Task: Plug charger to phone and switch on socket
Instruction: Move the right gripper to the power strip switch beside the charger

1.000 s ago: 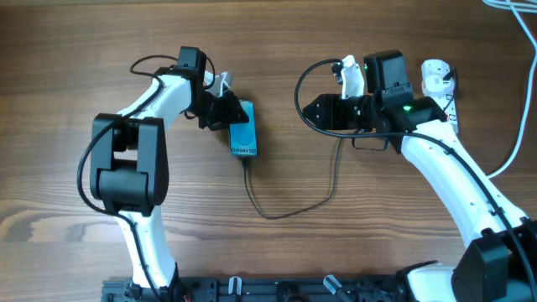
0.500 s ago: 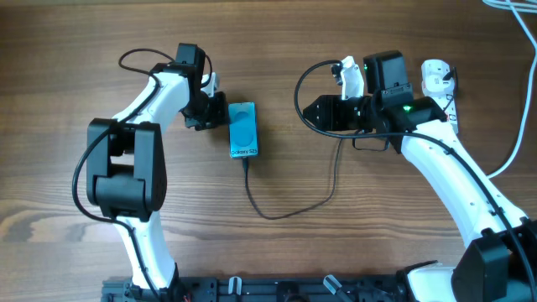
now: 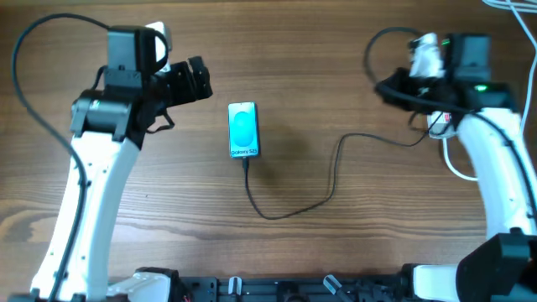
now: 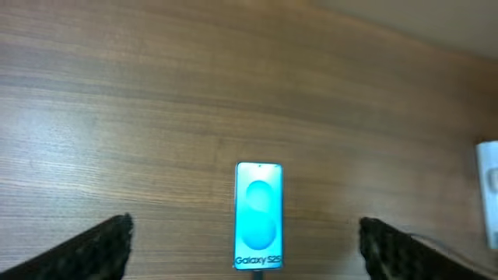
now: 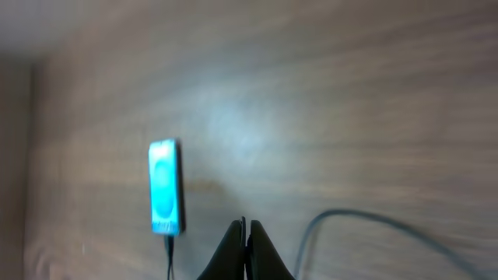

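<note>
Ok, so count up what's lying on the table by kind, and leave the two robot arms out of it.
Phone: 1
Black charger cable: 1
White socket strip: 1
Total: 3

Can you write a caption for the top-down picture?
Charger cable reaching the bottom end of the phone on a wooden table.
</note>
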`<state>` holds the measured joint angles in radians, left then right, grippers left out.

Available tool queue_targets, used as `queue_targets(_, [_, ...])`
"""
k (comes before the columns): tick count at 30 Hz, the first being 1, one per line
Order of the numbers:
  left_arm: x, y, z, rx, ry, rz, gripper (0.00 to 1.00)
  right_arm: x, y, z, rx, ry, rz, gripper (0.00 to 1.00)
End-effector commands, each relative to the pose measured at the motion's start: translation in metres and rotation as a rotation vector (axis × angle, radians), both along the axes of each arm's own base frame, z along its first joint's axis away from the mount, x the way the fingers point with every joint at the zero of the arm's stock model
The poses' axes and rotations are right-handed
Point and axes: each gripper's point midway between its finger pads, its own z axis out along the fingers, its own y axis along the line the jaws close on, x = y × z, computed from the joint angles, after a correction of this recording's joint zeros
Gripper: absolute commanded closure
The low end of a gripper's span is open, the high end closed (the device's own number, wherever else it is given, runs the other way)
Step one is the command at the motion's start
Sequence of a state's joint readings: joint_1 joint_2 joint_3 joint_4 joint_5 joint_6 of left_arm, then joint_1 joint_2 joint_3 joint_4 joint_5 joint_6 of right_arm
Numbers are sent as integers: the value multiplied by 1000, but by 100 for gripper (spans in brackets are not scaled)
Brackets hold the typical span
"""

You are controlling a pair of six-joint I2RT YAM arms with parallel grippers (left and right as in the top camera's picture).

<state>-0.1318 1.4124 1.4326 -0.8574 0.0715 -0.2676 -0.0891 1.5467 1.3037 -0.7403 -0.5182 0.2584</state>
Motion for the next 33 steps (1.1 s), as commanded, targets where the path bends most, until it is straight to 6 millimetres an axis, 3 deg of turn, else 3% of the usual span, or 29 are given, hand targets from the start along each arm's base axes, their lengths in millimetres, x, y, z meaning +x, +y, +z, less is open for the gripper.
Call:
queue_targets(1, [-8, 5, 20, 3, -56, 16, 0, 13, -56, 24, -32, -95, -110, 96])
queue_targets(5, [-8, 5, 23, 2, -69, 16, 0, 19, -121, 33, -100, -179, -215, 96])
queue_targets(9, [-8, 5, 23, 2, -69, 17, 0, 27, -175, 20, -147, -187, -333, 96])
queue_targets(15, [-8, 5, 23, 2, -69, 16, 0, 43, -212, -35, -54, -112, -413, 96])
queue_targets(19, [-8, 5, 23, 2, -69, 16, 0, 40, -241, -62, -5, -72, -484, 96])
queue_targets(28, [-6, 5, 23, 2, -70, 16, 0, 45, -237, -119, 70, 29, -474, 96])
queue_targets(33, [-6, 5, 23, 1, -73, 17, 0, 53, -230, -139, 29, 29, -421, 96])
